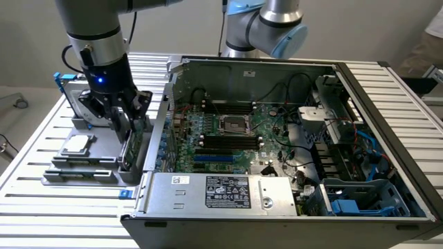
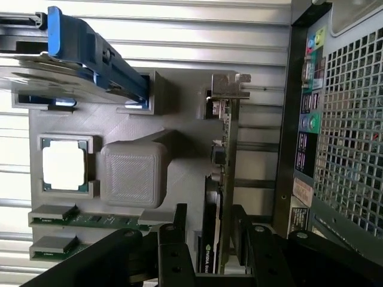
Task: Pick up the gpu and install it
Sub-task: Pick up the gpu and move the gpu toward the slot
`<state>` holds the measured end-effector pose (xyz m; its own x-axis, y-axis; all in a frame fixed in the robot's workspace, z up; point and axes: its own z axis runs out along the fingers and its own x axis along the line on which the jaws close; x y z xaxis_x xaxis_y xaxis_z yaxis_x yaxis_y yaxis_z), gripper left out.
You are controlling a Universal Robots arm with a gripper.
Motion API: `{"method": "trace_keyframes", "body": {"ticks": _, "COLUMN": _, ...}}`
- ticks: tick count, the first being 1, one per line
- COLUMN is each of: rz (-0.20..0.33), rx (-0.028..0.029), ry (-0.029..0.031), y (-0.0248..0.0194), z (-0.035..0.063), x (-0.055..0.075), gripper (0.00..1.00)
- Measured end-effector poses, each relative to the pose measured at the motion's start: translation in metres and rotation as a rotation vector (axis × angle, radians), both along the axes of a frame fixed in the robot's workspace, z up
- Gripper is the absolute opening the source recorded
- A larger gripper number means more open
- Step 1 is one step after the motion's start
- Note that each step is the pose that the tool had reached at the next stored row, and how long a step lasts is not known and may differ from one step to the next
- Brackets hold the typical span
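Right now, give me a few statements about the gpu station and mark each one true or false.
1. The gpu stands on edge in the grey holder. True.
2. The square silver chip lies in a pocket of the holder. True.
3. The jaws are shut above the chip. False: they stand open, one on either side of the gpu.
4. The gpu is seated inside the computer case. False: it is in the holder, outside the case.

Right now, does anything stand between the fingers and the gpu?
Nothing visible does. The open black fingers flank the thin green-and-black gpu card, which stands on edge in the grey moulded holder.
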<state>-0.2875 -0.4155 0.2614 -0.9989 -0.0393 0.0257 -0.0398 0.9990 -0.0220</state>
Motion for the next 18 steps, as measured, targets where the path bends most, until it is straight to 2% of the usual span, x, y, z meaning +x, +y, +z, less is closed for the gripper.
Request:
{"method": "trace_keyframes", "body": {"ticks": 6, "rz": 0.0, "rx": -0.0001, "ry": -0.0033, "y": -0.002, "z": -0.011, "x": 0.0, "gripper": 0.42}}
{"method": "trace_keyframes", "body": {"ticks": 8, "rz": 0.0, "rx": -0.0002, "ry": -0.0066, "y": -0.0031, "z": -0.0142, "x": 0.0, "gripper": 0.42}}
{"method": "trace_keyframes", "body": {"ticks": 10, "rz": 0.0, "rx": -0.0001, "ry": -0.0127, "y": -0.0037, "z": -0.0168, "x": 0.0, "gripper": 0.42}}
{"method": "trace_keyframes", "body": {"ticks": 12, "rz": 0.0, "rx": 0.0, "ry": -0.0178, "y": -0.0038, "z": -0.0172, "x": 0.0, "gripper": 0.42}}
{"method": "trace_keyframes", "body": {"ticks": 16, "rz": -0.01, "rx": -0.0001, "ry": -0.0193, "y": -0.0038, "z": -0.0172, "x": 0.0, "gripper": 0.42}}
{"method": "trace_keyframes", "body": {"ticks": 18, "rz": -0.017, "rx": -0.0002, "ry": -0.0222, "y": -0.0038, "z": -0.0172, "x": -0.001, "gripper": 0.42}}
